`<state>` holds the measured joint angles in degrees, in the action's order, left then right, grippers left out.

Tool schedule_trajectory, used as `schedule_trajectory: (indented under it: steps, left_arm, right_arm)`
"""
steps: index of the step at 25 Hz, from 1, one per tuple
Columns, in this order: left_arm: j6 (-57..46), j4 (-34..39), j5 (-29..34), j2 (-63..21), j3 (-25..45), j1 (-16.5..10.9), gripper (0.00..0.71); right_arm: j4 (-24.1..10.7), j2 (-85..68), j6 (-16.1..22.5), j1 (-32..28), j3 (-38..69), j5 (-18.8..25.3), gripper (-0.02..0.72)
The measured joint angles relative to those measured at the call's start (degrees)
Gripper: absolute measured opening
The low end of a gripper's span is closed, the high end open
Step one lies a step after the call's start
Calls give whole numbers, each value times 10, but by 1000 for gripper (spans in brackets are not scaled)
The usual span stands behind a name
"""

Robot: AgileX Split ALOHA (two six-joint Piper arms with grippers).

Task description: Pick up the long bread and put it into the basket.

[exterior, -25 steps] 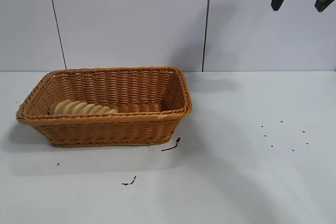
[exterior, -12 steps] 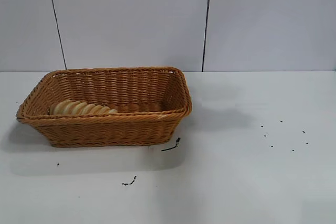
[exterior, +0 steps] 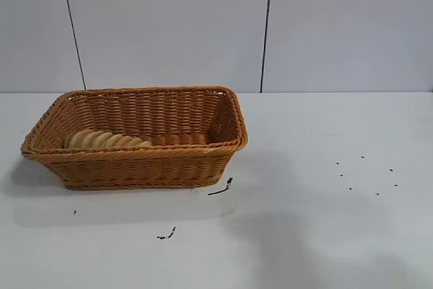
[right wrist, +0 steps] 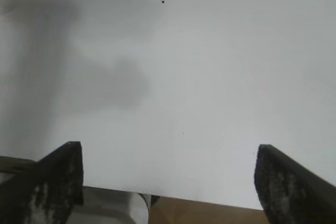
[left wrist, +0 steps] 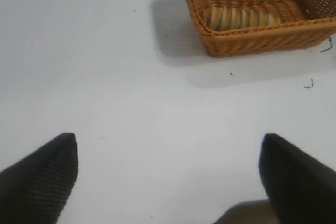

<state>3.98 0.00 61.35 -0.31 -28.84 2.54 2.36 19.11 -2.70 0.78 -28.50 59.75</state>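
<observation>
The long bread [exterior: 105, 140] lies inside the orange-brown wicker basket [exterior: 142, 162], at its left end, on the white table. It also shows in the left wrist view [left wrist: 239, 18], inside the basket [left wrist: 262, 38]. My left gripper [left wrist: 169, 156] is open and empty, well back from the basket over bare table. My right gripper [right wrist: 168, 163] is open and empty, held above the table's edge. Neither gripper shows in the exterior view.
Small dark specks [exterior: 365, 174] dot the table at the right. A dark scrap [exterior: 222, 188] lies by the basket's front right corner and another [exterior: 166, 235] nearer the front. A grey panelled wall [exterior: 169, 25] stands behind the table.
The right gripper, seen at the top right one second ago, has moved out of the exterior view. The basket and bread have not moved.
</observation>
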Motion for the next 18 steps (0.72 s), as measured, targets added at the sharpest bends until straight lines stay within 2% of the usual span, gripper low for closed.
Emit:
schedule_trajectory:
  steps: [8, 18]
  left_arm:
    - [0, 0, 0, 0, 0, 0, 696]
    - [0, 0, 0, 0, 0, 0, 696]
  right_arm:
    - [-2, -176, 12, 0, 4, -7, 608]
    - [-3, -194, 16, 0, 4, -7, 607]
